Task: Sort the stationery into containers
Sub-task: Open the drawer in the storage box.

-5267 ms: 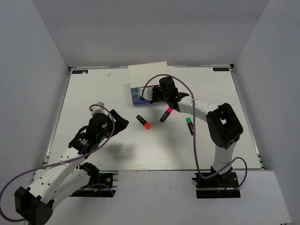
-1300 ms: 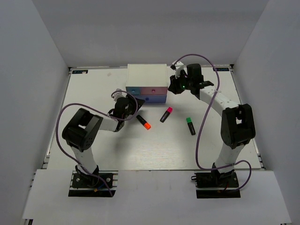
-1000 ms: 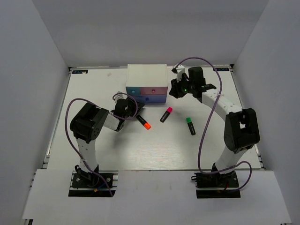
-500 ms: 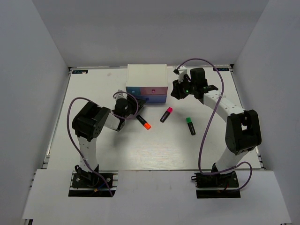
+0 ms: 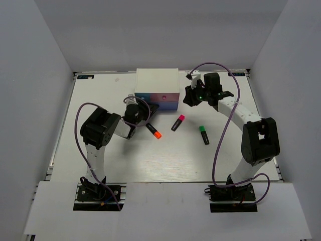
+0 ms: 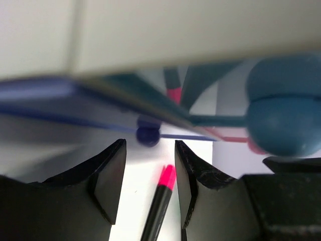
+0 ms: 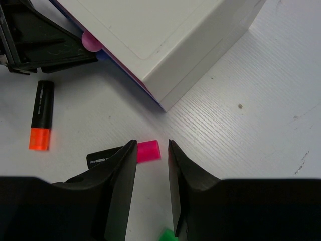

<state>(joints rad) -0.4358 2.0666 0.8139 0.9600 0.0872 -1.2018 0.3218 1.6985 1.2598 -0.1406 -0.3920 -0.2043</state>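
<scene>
Pastel drawer fronts faced me from the white cabinet (image 5: 157, 80) at the far middle of the surface (image 5: 225, 150). My left claw (image 6: 149, 165) sat low at the wide blue-purple drawer (image 5: 168, 105), fingers apart and empty, a dark blue knob (image 6: 148, 135) just ahead of the gap. I judged I should centre on that knob, close fully, then pull straight toward the near edge. My right claw (image 7: 150, 146) hung open, empty, over the pink-capped marker (image 5: 177, 122). The orange-capped marker (image 5: 153, 130) and green-capped marker (image 5: 203, 134) lay nearby, unsorted.
</scene>
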